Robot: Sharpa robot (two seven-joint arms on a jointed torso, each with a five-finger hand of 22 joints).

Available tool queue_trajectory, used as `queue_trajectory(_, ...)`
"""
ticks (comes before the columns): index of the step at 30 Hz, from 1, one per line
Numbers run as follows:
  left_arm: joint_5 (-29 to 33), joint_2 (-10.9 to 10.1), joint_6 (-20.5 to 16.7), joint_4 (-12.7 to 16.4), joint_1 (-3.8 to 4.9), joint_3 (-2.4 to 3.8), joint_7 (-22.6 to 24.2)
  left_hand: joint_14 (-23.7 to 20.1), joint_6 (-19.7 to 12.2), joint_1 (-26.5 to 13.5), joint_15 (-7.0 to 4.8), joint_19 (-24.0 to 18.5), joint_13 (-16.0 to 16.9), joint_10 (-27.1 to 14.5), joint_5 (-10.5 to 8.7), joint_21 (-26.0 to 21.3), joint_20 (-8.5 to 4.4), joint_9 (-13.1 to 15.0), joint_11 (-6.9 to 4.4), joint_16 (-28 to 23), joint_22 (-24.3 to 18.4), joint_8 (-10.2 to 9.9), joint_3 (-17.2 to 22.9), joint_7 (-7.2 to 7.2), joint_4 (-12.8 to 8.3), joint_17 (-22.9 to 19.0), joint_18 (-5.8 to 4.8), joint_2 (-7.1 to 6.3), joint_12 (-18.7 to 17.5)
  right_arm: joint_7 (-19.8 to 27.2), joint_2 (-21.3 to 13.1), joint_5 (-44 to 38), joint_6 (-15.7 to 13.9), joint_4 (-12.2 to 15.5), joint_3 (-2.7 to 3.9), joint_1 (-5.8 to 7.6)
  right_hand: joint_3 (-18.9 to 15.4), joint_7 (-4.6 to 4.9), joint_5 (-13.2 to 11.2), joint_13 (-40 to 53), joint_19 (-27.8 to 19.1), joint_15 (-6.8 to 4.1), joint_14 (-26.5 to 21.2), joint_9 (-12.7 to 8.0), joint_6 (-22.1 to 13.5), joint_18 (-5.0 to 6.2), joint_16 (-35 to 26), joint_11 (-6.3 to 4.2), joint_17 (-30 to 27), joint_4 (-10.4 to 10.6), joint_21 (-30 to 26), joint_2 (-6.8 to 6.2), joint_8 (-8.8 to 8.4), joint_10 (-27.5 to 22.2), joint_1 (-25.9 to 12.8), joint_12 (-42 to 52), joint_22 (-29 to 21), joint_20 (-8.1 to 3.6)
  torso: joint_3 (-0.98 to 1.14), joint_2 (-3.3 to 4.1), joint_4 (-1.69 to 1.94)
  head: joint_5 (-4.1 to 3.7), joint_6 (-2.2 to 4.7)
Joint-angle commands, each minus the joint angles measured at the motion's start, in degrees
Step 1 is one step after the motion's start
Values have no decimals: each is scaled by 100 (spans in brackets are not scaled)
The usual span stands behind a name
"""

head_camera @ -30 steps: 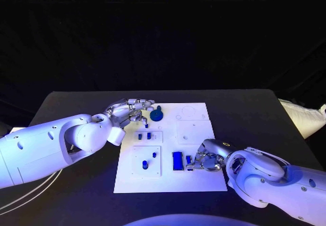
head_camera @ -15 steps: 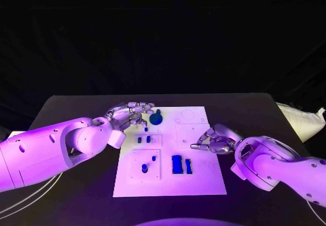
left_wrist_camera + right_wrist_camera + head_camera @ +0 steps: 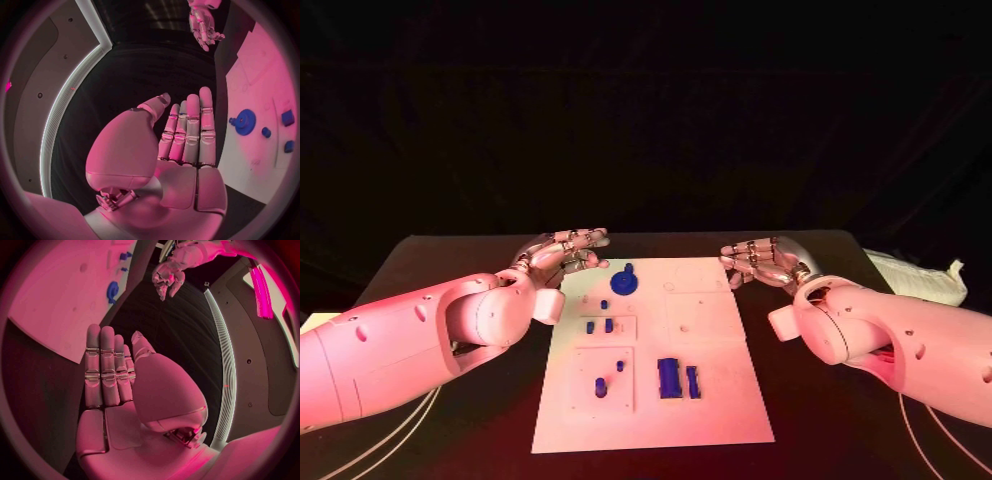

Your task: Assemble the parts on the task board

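We see the left hand (image 3: 564, 250) and the right hand (image 3: 764, 262) flanking the far end of the flat white rectangular task board (image 3: 711, 400), fingers straight, holding nothing. Small blue plastic parts (image 3: 671, 377) sit on it, a round blue gear-shaped piece (image 3: 625, 281) near the left hand.

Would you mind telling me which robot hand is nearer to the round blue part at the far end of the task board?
The left robot hand is nearer, just beside the round blue part, over the task board's far left corner. The right robot hand is over the far right corner, farther away.
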Motion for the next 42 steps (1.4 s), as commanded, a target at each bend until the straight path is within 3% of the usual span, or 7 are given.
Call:
queue_trajectory(1, 252, 135, -677, -202, -17, 4, 644, -620, -38, 4, 240, -887, -39, -41, 14, -616, 159, -6, 84, -909, -364, -66, -5, 8, 47, -503, -160, -16, -113, 1027, 192, 1132, 330, -380, 17, 23, 111, 10, -43, -693, -168, 249, -337, -211, -107, 37, -842, 121, -632, 22, -785, -47, -15, -48, 15, -196, -560, 270, 2, -108, 34, -42, 116)
queue_trajectory(11, 286, 402, -802, -596, -89, 5, 825, -144, 135, 99, 495, -1698, -38, 175, 16, -1665, 757, -3, 211, -3354, -1511, -379, -54, -29, 72, -1777, 128, 9, -973, 1264, 642, 1260, 826, -980, 49, 46, 429, 49, -202, -2182, 639, 250, 394, -886, -135, 79, -1696, 232, -1858, -390, -1804, -46, -3, -50, -212, -175, -1488, 345, 29, -190, 63, -20, 318)
queue_trajectory(12, 186, 363, -598, -553, -83, 1, 514, -1636, -1588, -2266, 212, -2834, -393, -1547, -297, -1820, 258, -382, -87, -3865, -2141, -772, -666, -343, -89, -2226, -210, 192, -1191, 896, 585, 1019, 375, -916, 45, 45, 165, -270, -487, -2359, -1306, -285, -1682, -1089, -1798, -298, -2230, -3, -2120, -818, -2073, -74, -362, -1958, -2662, -535, -1662, 15, 12, -162, 54, -31, 252)
queue_trajectory(15, 141, 361, -691, -506, -101, 9, 531, -1984, -1989, -2810, 147, -3145, -393, -1944, -360, -2266, 149, -382, -165, -4096, -2351, -772, -852, -422, -89, -2226, -213, 619, -1288, 944, 584, 1088, 282, -841, 31, 45, 165, -348, -587, -2468, -1719, -285, -2131, -1174, -2203, -301, -2230, -74, -2238, -818, -2166, -74, -362, -2397, -3335, -535, -2139, -82, 25, -198, 64, -26, 273)
queue_trajectory(27, -538, 316, -2119, 206, -364, 135, 794, -3147, -3327, -4643, -439, -4057, -393, -3281, -991, -2266, -238, -382, -804, -4554, -2874, -772, -1359, -680, -89, -2226, -434, 619, -1807, 1601, 568, 2024, -986, 172, -165, 43, 165, -601, -1230, -2915, -3219, -285, -3731, -1636, -3505, -523, -2230, -584, -2844, -818, -2750, -74, -362, -3877, -5285, -535, -2139, -355, 155, -571, 169, 33, 495)
queue_trajectory(28, -609, 312, -2269, 281, -391, 148, 821, -3240, -3433, -4790, -439, -4131, -393, -3387, -991, -2266, -269, -382, -804, -4591, -2916, -772, -1397, -1095, -89, -2226, -434, 619, -1807, 1648, 567, 2092, -1078, 246, -179, 43, 165, -1015, -1230, -2915, -3337, -285, -3857, -1636, -3607, -523, -2230, -584, -2844, -818, -2750, -74, -362, -3992, -5439, -535, -2139, -376, 155, -572, 169, 34, 495)
queue_trajectory(42, -1002, 286, -3096, 693, -544, 221, 973, -4052, -4369, -6072, -439, -4772, -393, -4324, -991, -2266, -868, -382, -804, -5301, -3281, -772, -1744, -1095, -89, -2226, -932, 619, -1807, 1802, 564, 2311, -1374, 483, -225, 43, 165, -1015, -1230, -2915, -4383, -285, -4973, -1636, -4515, -985, -2230, -584, -2844, -818, -2750, -74, -362, -5026, -6805, -535, -2139, -800, 155, -572, 169, 34, 495)
